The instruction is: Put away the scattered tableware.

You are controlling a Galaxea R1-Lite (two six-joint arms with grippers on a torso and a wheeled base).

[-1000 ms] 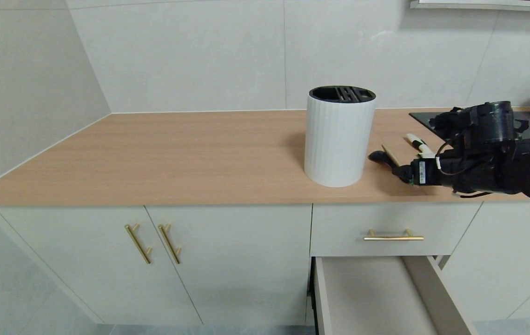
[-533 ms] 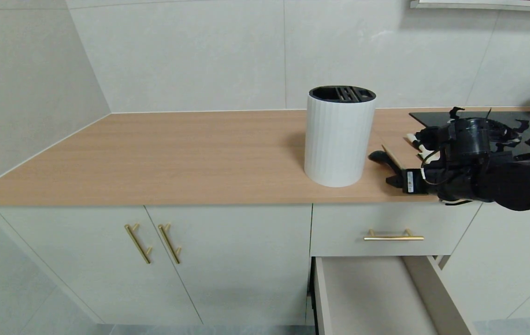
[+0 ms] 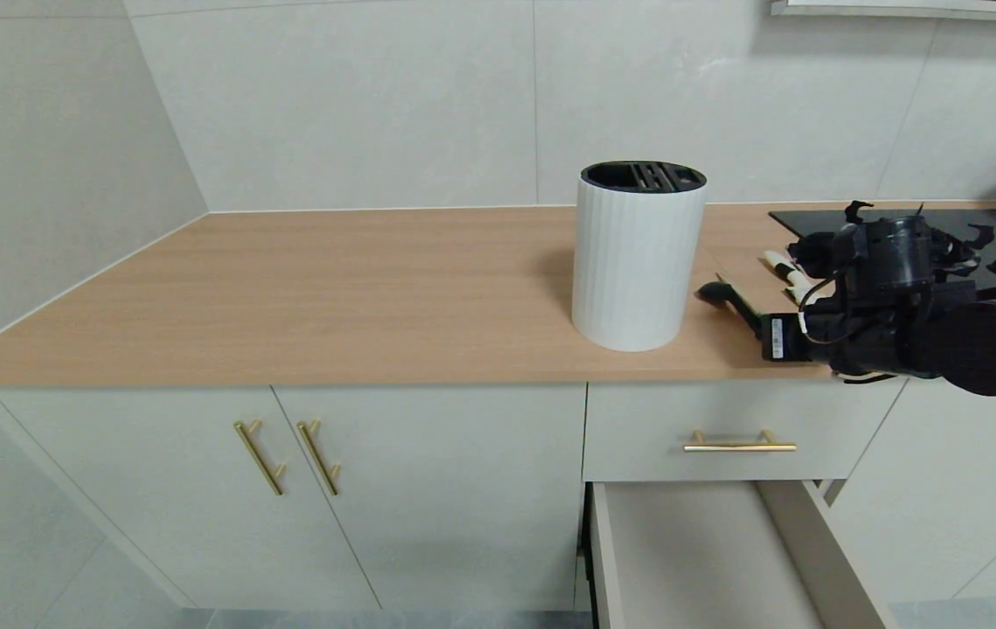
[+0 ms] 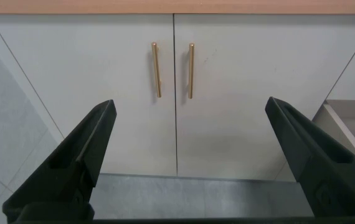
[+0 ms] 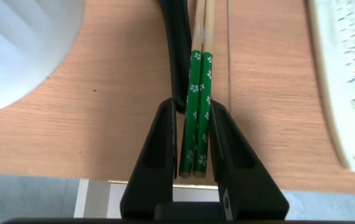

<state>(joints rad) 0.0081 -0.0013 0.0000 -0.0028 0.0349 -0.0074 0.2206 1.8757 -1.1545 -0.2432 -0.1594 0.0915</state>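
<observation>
My right gripper (image 3: pixel 771 336) (image 5: pixel 194 109) sits low over the counter's front edge, right of the white ribbed holder (image 3: pixel 636 262) (image 5: pixel 22 43) with a black slotted top. Its fingers are shut on the green, flower-patterned ends of a pair of wooden chopsticks (image 5: pixel 197 124) (image 3: pixel 736 291). A black-handled utensil (image 5: pixel 176 56) (image 3: pixel 713 293) lies right beside the chopsticks, against one finger. A white utensil (image 5: pixel 342 81) (image 3: pixel 785 267) rests farther right. My left gripper (image 4: pixel 190 162) hangs open with nothing in it, in front of the cabinet doors.
The wooden counter (image 3: pixel 332 288) runs left to a tiled corner. A black cooktop (image 3: pixel 821 220) sits at its right end. Below, a drawer (image 3: pixel 699 559) stands pulled out under a closed one. Cabinet doors with gold handles (image 4: pixel 172 68) face the left gripper.
The right wrist has dropped lower and rolled, and the gripper first slid left, then drew back slightly to the right. The holder has stayed put.
</observation>
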